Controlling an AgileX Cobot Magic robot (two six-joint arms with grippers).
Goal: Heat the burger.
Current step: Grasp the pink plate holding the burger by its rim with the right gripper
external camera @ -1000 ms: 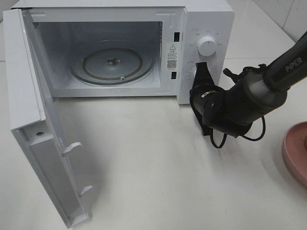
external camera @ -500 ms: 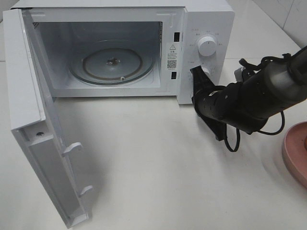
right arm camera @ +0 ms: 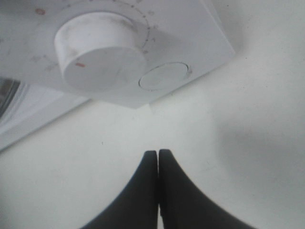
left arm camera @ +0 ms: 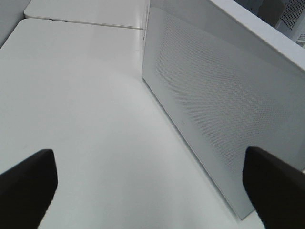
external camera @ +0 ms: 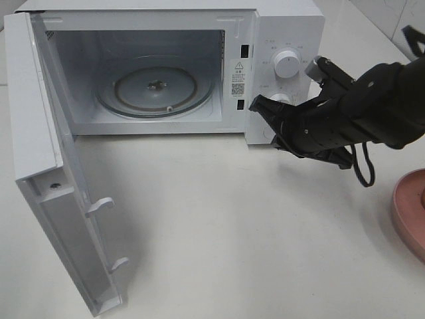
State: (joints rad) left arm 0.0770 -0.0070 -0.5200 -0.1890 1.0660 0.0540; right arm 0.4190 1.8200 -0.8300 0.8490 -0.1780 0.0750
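The right gripper (right arm camera: 158,152) is shown closed near the microwave's (external camera: 292,26) lower knob (right arm camera: 97,52). The left gripper (left arm camera: 147,162) is spread apart beside the open door (left arm camera: 214,95).

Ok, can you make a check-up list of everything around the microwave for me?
Surface: white tabletop, smooth, no spills seen.
Job's things: white microwave oven, door standing open, round glass turntable with nothing on it; burger not in view.
Clutter: round pink plate at the right edge, partly in view.
Grippers: left end effector open, holding nothing; right end effector shut, empty, near the lower white knob.
Cables: black cable loops under the right arm.
Surroundings: white tiled wall behind on the right.
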